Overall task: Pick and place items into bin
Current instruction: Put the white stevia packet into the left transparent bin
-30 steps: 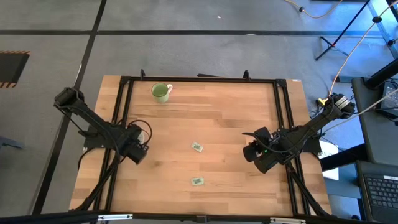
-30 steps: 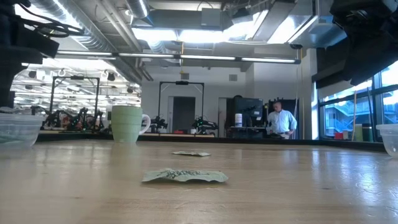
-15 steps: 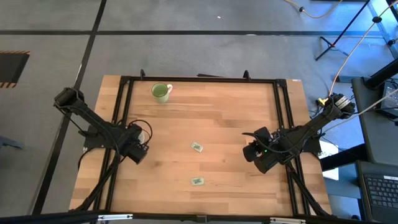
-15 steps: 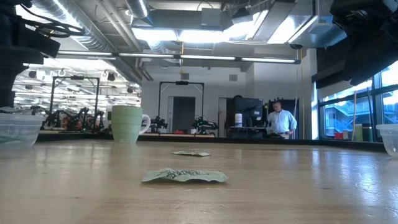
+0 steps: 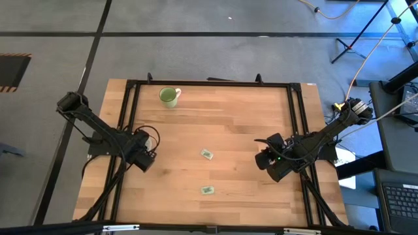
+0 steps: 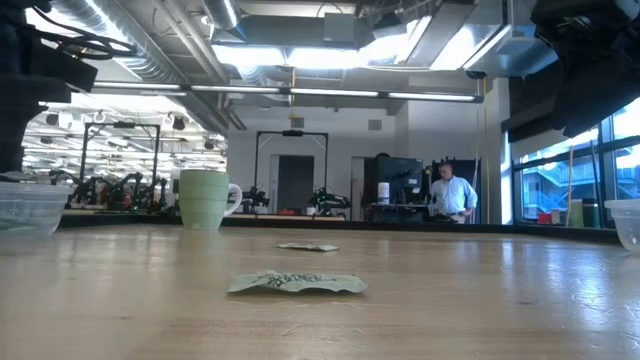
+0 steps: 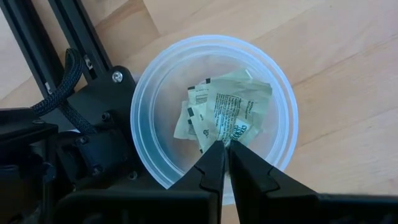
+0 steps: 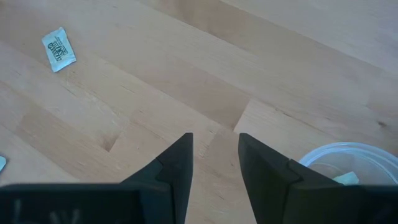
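Note:
Two light green packets lie flat on the wooden table, one (image 5: 207,154) near the middle and one (image 5: 207,190) closer to the near edge; the low view shows them as the near packet (image 6: 297,284) and the far packet (image 6: 308,247). My left gripper (image 7: 224,149) hangs over a clear round bin (image 7: 147,118) at the table's left side, shut on a packet (image 7: 235,112); several more packets (image 7: 194,118) lie inside. My right gripper (image 8: 214,146) is open above bare wood at the right side, touching nothing. A second clear bin (image 8: 367,155) beside it holds a packet (image 8: 348,178). My left gripper pinches a light green packet by its edge (image 7: 226,140) between the two fingertips, coming from above and pointing down into the bin. The packet sits over the other packets in the bin; whether it rests on them or hangs clear I cannot tell.
A light green mug (image 5: 169,96) stands near the far left corner, also in the low view as the mug (image 6: 205,198). A black frame (image 5: 209,83) runs along the table's edges. Open wood lies between the two arms. A person (image 6: 452,195) stands far back in the room.

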### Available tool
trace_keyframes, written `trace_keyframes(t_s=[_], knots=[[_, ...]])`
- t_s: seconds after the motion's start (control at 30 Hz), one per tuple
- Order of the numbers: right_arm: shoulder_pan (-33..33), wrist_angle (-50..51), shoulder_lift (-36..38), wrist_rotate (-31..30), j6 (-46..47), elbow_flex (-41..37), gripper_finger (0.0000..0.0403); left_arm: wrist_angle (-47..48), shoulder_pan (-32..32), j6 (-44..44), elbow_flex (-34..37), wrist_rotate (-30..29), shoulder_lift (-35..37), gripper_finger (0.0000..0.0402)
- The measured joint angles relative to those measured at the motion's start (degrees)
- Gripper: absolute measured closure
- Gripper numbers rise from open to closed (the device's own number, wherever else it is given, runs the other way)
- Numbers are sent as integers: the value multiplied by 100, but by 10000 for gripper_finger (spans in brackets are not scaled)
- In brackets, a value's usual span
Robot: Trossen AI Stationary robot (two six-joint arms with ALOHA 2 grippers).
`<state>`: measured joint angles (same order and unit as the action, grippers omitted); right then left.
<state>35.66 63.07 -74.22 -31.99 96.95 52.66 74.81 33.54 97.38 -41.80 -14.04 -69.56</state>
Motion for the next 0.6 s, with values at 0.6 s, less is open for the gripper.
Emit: trace_keyframes(t_s=[0.6], knots=[[0,-2,1,2,-177,0,271,28,-548,-416,-57,-394,0,304]])
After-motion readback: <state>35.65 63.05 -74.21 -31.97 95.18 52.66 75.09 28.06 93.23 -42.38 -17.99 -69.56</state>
